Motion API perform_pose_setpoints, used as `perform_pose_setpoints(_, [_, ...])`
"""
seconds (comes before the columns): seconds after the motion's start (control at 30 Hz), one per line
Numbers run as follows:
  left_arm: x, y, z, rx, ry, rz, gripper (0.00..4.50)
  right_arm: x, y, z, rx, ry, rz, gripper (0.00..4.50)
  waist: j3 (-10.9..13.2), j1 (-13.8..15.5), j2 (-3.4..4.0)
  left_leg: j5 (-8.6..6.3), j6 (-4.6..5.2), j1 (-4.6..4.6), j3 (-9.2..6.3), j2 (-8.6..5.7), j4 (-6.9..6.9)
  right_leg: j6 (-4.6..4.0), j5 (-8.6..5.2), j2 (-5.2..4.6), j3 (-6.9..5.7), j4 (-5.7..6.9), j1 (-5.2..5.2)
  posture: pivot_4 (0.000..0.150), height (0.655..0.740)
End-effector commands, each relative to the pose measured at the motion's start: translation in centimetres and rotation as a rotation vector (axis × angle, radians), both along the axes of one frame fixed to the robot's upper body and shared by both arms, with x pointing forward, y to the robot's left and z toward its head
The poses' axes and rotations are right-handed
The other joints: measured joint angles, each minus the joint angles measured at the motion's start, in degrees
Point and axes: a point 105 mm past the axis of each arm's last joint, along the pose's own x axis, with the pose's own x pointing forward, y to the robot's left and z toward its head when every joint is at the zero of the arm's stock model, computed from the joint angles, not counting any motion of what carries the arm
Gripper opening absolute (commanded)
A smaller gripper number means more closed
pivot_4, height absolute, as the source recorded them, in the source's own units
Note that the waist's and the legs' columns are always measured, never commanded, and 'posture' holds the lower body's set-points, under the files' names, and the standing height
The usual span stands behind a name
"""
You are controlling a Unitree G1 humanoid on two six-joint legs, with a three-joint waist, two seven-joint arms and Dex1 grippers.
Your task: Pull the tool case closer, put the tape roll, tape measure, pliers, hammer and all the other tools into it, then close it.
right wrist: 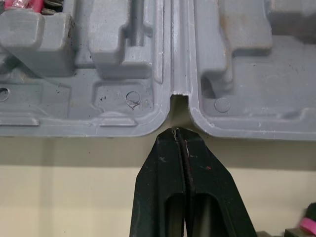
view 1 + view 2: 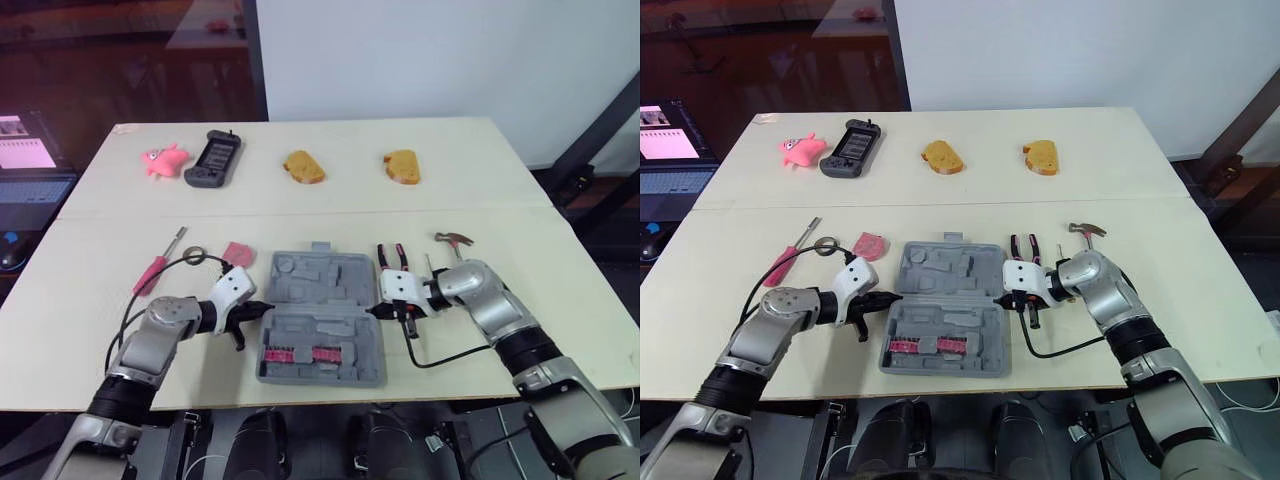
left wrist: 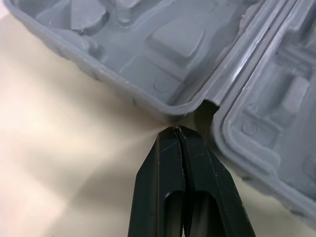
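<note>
L gripper (image 3: 178,131) & R gripper (image 1: 175,132) are both pinched shut and empty, tips at the hinge notches of the open tool case (image 2: 310,272) between them. Pliers (image 2: 392,256) sit just beyond R, hammer (image 2: 455,240) further out. Tape roll (image 2: 193,256), tape measure (image 2: 237,252) and screwdriver (image 2: 160,262) sit beyond L. None packed yet; closing still to do.

Bright, even light lies on the table (image 2: 480,180); shadows are soft (darkest under the tool case (image 1: 89,126) rim). Left wrist view looks slightly washed.

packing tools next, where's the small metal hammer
In the left eye view, the small metal hammer lies on the robot's right, just right of the pink-and-black-handled pliers.
</note>
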Motion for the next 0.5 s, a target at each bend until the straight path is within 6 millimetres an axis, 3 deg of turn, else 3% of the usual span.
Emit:
perform_pose_setpoints(0.03, [0.0,0.5,0.1,0.012,-0.011,0.003,0.0,0.2,-0.7,0.4,-0.009,-0.008,-0.015,0.05,0.0,0.0,0.0,0.0,0.0,0.0,0.0,0.0,0.0,0.0,0.0,0.0,0.0,0.0,0.0,0.15,0.7188])
perform_pose_setpoints(0.5, [-1.0,-1.5,0.2,-0.05,0.03,-0.066,0.0,0.1,0.5,1.5,0.033,-0.04,-0.033,0.05,0.0,0.0,0.0,0.0,0.0,-0.01,0.0,0.0,0.0,0.0,0.0,0.0,0.0,0.0,-0.01,0.15,0.7188])
